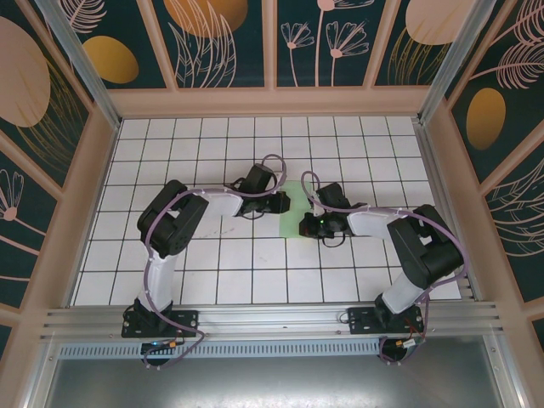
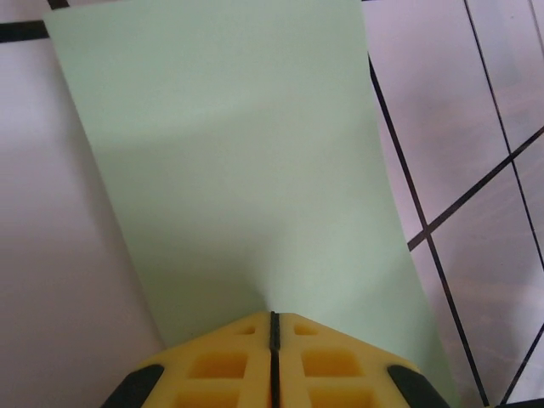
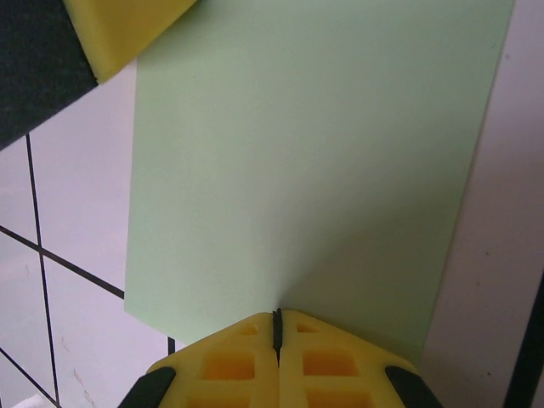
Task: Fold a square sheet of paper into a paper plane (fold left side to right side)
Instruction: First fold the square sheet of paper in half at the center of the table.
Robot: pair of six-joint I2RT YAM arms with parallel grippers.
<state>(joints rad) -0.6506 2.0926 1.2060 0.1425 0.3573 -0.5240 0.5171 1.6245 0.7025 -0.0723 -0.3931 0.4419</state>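
Paper sheet [image 2: 238, 170] stretches between left gripper [image 2: 274, 327] and right gripper [image 3: 277, 323], both shut and resting on top of it.

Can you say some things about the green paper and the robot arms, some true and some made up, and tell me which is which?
1. The paper is light green. True.
2. The left end effector is wide open. False: it is shut, with its tip at the paper.
3. The paper is scrunched into a ball. False: it is a smooth sheet lying on the white tiles.
4. The right end effector is shut, with its tip at the paper. True.
5. The two arms reach the paper from opposite sides. True.
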